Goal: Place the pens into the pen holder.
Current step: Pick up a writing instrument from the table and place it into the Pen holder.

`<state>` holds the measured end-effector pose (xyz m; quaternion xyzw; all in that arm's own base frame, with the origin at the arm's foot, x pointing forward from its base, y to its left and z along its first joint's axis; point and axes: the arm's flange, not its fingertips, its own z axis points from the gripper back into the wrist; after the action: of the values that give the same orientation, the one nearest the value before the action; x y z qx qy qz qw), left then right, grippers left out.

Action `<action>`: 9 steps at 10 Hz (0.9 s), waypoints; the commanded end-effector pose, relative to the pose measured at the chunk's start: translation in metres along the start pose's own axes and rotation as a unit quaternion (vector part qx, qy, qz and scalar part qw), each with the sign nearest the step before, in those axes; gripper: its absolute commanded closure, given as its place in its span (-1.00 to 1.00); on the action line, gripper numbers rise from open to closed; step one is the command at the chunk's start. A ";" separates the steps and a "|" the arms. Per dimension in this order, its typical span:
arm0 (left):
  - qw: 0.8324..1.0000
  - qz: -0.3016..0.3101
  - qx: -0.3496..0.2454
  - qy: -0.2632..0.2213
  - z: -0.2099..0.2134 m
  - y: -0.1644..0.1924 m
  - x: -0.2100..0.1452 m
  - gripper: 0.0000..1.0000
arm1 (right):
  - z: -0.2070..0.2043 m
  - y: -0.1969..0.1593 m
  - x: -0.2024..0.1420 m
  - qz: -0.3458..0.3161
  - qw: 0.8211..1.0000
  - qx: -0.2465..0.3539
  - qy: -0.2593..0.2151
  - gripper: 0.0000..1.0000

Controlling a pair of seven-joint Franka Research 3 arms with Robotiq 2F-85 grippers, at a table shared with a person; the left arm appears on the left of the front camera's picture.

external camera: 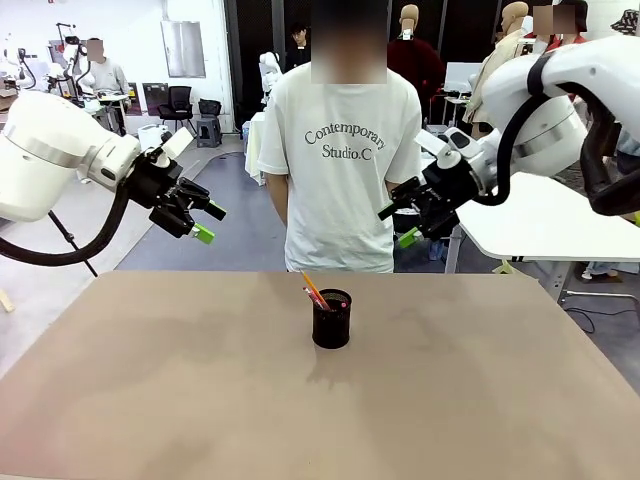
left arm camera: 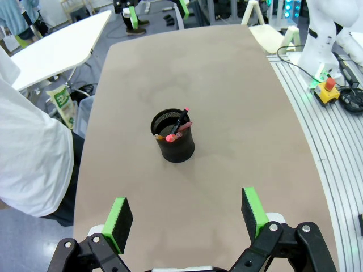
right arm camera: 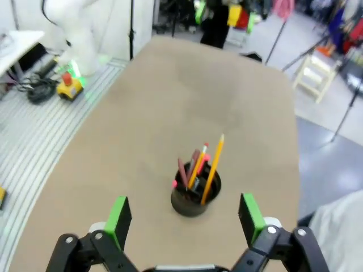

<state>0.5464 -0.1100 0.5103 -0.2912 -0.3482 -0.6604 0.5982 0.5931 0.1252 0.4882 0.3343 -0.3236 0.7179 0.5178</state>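
Note:
The black mesh pen holder (external camera: 331,319) stands upright near the middle of the tan table, toward the person's side. The pens (external camera: 314,291) stand inside it, leaning against the rim: a yellow-orange pencil (right arm camera: 213,166), a dark red-brown stick (right arm camera: 182,171) and a black one with pink-red ends (left arm camera: 180,123). My left gripper (external camera: 198,222) hangs open and empty high above the table's left side. High at the right, my right gripper (external camera: 402,224) is open and empty as well. Both wrist views look down on the pen holder (left arm camera: 173,136) (right arm camera: 195,195) from well above.
A person in a white T-shirt (external camera: 343,160) stands at the far edge of the table, right behind the holder, hands behind the back. The tan tabletop (external camera: 200,380) is bare around the holder. A white table (external camera: 560,225) stands beyond the far right corner.

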 end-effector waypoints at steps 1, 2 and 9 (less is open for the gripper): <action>1.000 0.002 -0.001 0.000 0.001 -0.002 0.000 -1.00 | 0.017 0.001 0.001 -0.053 0.997 -0.024 0.042 -1.00; 1.000 0.002 -0.001 0.000 0.001 -0.002 0.000 -1.00 | 0.032 0.004 -0.006 -0.077 0.995 -0.043 0.054 -1.00; 1.000 0.002 -0.001 0.000 0.001 -0.002 0.000 -1.00 | 0.084 0.030 -0.046 -0.153 0.979 -0.098 0.087 -1.00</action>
<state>0.5464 -0.1100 0.5103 -0.2912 -0.3482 -0.6603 0.5983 0.5954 0.0207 0.4896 0.2737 -0.3079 0.6286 0.6596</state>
